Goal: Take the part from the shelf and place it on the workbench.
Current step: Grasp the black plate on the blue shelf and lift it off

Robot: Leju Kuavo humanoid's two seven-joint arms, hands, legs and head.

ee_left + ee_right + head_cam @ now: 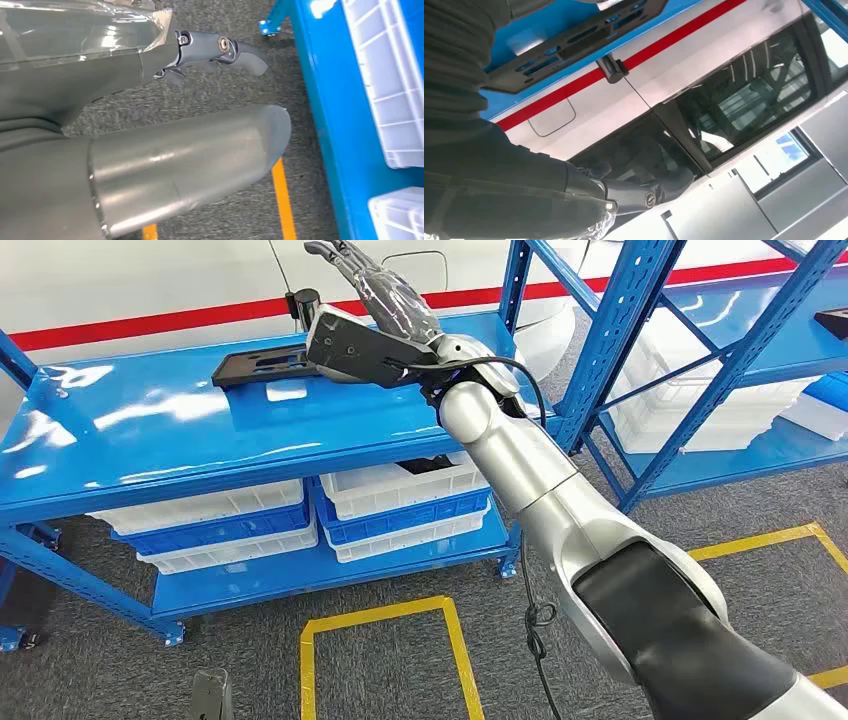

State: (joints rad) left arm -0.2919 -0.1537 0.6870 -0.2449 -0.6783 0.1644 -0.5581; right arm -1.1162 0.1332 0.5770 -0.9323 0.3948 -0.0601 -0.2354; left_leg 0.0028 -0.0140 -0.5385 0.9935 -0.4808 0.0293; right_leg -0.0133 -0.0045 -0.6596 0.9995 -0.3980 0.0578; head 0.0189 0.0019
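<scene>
Shelving in blue steel [150, 440] fills the left and centre of the head view, and the part [262, 364], a flat black plate with slots, lies on its top deck near the upper centre of the frame. Its long axis runs left to right, slightly rising toward the right. The right hand [375, 295] reaches in from the lower right on a silver arm, its fingers extended and apart above the part's right end; they hold nothing, and I judge the hand to sit just past and over the plate, not on it. White and blue bins [400, 500] sit on the lower deck.

Left wrist view: the left hand [215, 52] hangs over grey floor beside the shelf foot, fingers open and extended, holding nothing, well away from the part.

Right wrist view: the part [574, 42] crosses the upper left of the frame, lying on the blue deck, and the right hand's fingers [649, 192] show at the lower centre, clear of it. The right hand is plainly the nearer one; the coming move likely calls for lowering it onto the plate's near end, across its long axis.
</scene>
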